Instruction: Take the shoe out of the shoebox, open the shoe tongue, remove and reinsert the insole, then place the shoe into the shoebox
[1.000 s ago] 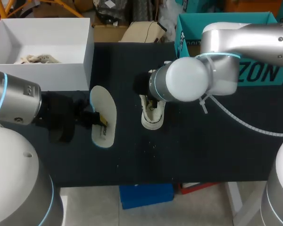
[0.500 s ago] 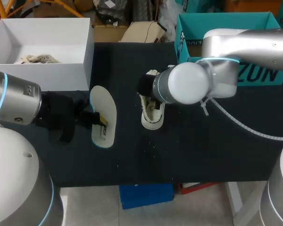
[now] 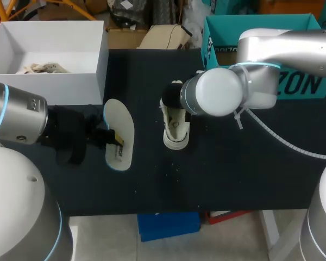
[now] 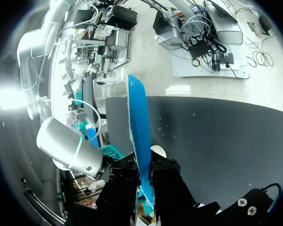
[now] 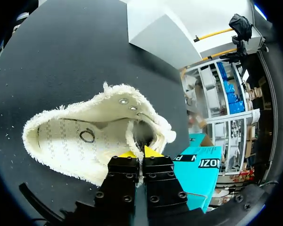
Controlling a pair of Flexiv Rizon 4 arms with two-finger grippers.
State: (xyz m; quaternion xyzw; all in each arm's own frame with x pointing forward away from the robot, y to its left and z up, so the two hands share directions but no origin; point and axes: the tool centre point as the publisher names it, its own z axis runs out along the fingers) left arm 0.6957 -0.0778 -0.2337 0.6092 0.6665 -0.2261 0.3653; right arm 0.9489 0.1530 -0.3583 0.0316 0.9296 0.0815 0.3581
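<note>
Shoe (image 3: 175,129): out of the box, lying on the black table (image 3: 228,174) near its middle; the right wrist view shows its mouth gaping and no insole inside.
Insole (image 3: 119,136): out of the shoe, to its left and apart from it, with its blue underside showing in the left wrist view.
Left end effector (image 3: 107,136): clamped on the insole's edge; I cannot tell whether the insole rests on the table.
Right end effector (image 3: 171,103): yellow tips pinched on a thin edge of the shoe's upper by the eyelets; tongue or collar, I cannot tell.
Shoebox (image 3: 100,60): white, open, at the table's far left, well apart from the shoe.
Done, by my reckoning: taking out, opening, insole removal.
Left to do: slide the insole back in, then box the shoe.
</note>
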